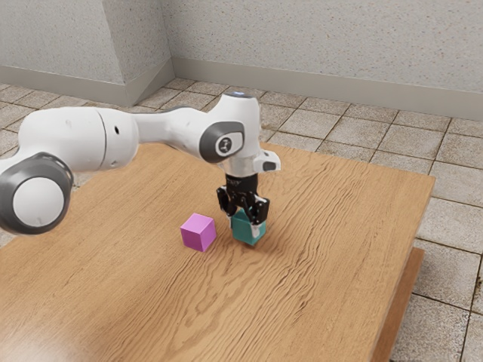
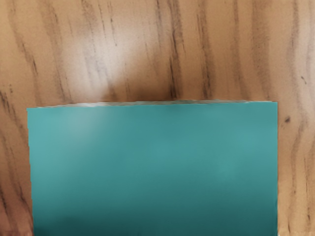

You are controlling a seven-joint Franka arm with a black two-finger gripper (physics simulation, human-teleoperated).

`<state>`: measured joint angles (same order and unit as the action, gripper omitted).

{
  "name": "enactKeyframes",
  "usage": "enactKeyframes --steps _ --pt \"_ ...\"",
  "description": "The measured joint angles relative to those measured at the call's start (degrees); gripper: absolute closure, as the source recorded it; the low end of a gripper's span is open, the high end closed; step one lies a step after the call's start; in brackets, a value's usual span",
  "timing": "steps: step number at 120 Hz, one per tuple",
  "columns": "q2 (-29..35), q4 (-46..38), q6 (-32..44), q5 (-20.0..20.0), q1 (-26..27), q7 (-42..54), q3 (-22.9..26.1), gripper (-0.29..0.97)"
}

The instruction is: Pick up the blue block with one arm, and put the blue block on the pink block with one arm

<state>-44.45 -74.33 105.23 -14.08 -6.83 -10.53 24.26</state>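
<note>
The blue block (image 1: 249, 231), more teal in tone, rests on the wooden table (image 1: 317, 286) near its middle. My gripper (image 1: 244, 219) reaches straight down over it, one black finger pressed on each of two opposite sides, shut on the block. In the wrist view the blue block (image 2: 152, 169) lies right under my hand, with wood grain beyond its far edge. The pink block (image 1: 198, 231) stands on the table just off the blue block, toward the exterior view's left, with a small gap between them.
The table's edge (image 1: 400, 286) drops off at the exterior view's right, with tiled floor (image 1: 453, 226) beyond. My white arm (image 1: 90, 143) stretches in from the exterior view's left, above the table's back part.
</note>
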Motion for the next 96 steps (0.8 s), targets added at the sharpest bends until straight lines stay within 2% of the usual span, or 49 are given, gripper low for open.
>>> enactKeyframes --steps 17,49,85,96 --pt "3.77 -3.37 -0.31 -0.16 -3.37 0.58 2.21 0.35" --pt "10.48 -8.59 -1.30 -0.05 -7.97 2.30 2.69 0.36" --pt "11.25 -10.63 -2.30 -0.19 -12.63 4.51 3.43 0.36" --pt "11.26 -11.04 -2.41 -0.35 -14.74 5.14 4.97 0.36"
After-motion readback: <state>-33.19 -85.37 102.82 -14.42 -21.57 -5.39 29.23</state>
